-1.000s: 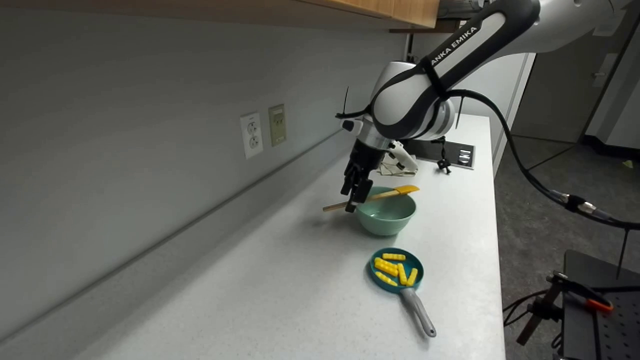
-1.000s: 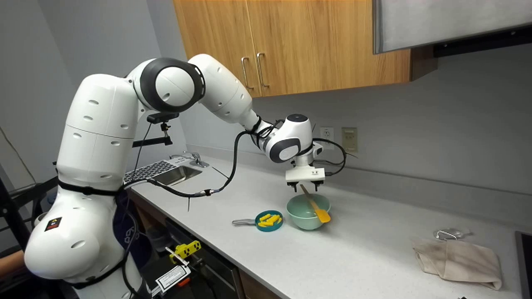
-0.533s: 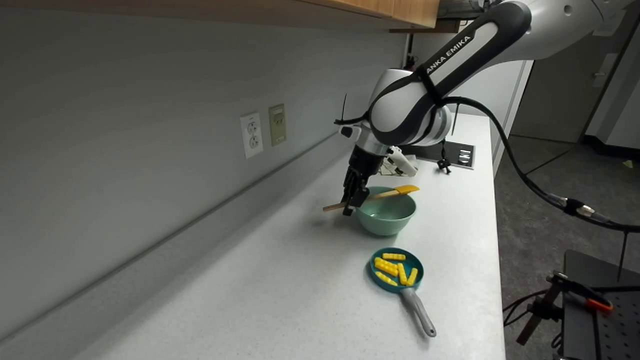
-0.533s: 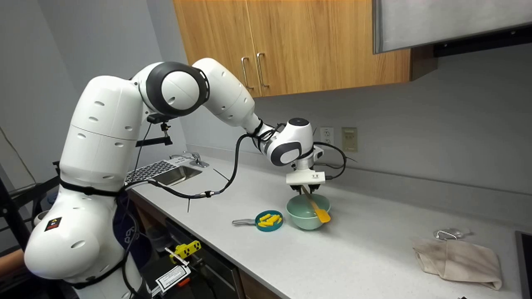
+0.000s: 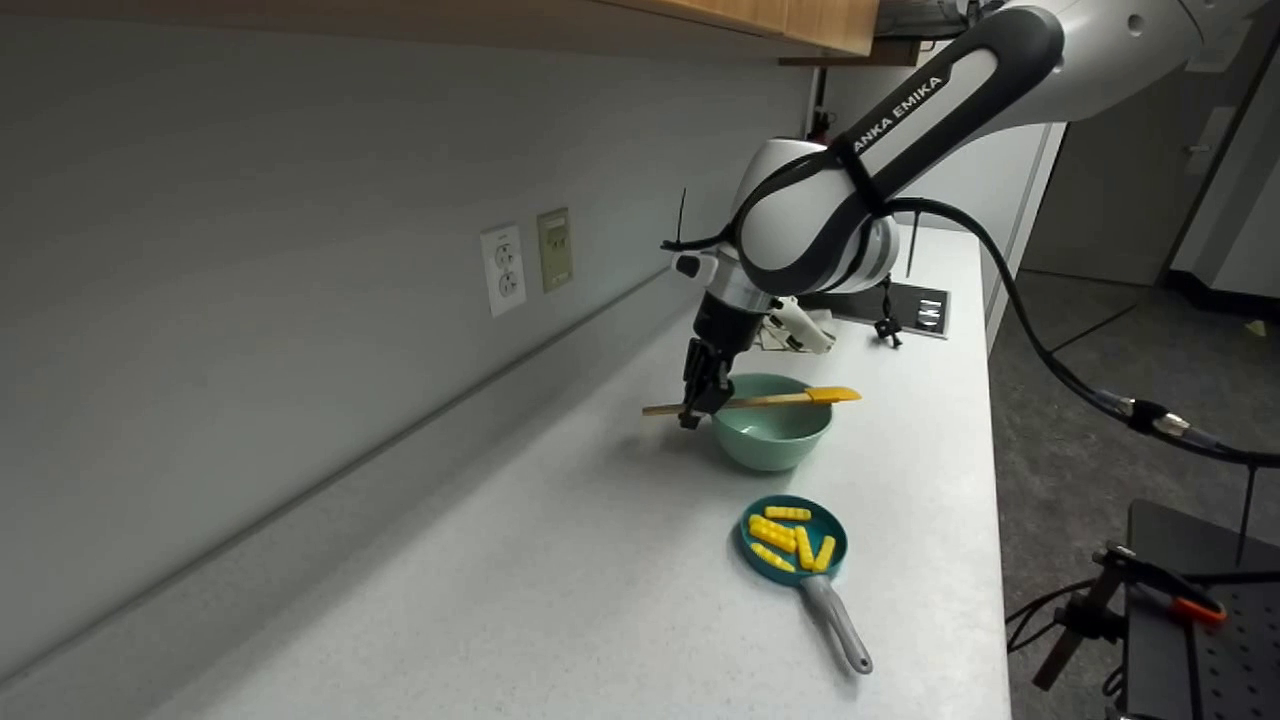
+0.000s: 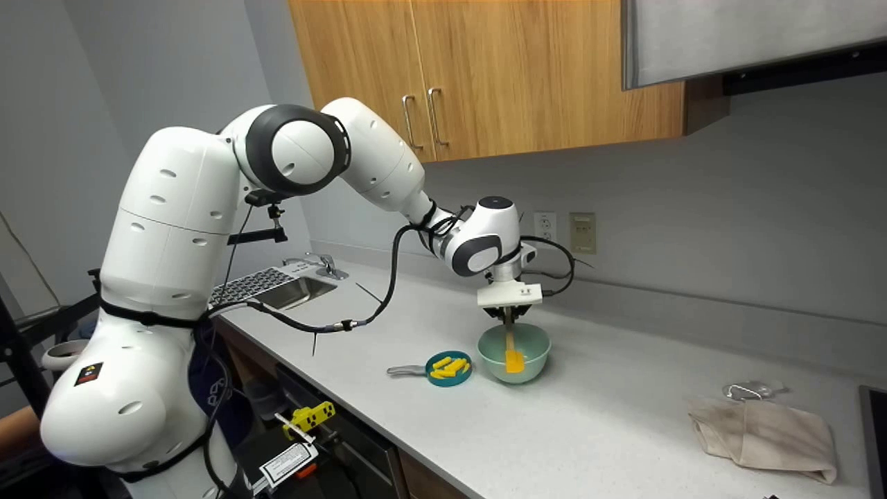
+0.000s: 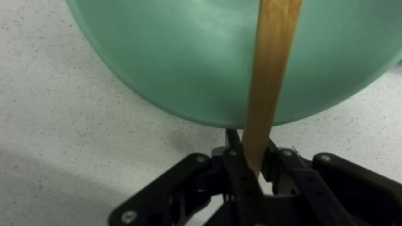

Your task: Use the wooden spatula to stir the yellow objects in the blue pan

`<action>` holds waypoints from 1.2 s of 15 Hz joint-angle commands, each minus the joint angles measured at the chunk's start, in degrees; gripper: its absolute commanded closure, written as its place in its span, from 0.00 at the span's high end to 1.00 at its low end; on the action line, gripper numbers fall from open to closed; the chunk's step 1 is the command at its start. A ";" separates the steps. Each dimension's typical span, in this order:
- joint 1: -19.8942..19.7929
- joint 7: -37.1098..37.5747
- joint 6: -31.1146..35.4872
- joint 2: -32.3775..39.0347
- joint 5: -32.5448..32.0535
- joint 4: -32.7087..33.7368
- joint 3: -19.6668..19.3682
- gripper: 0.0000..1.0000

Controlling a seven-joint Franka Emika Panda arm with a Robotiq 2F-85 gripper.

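Wooden spatula (image 5: 770,401) has swung round, clamped tight in the downward-pointing pincer (image 7: 252,145).

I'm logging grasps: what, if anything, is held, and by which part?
The gripper holds the wooden spatula by its handle, toward the end opposite the yellow head.

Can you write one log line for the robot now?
tool: gripping spatula | spatula: over bowl, not in pan | yellow pieces: in pan | stirring: not yet
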 commanded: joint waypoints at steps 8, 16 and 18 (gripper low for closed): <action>-0.10 0.88 -0.26 -5.83 -3.00 -2.42 0.60 0.04; -0.44 -0.24 0.19 -11.97 1.11 -9.76 3.43 0.04; -0.22 -0.82 0.50 -13.12 2.67 -11.19 4.77 0.04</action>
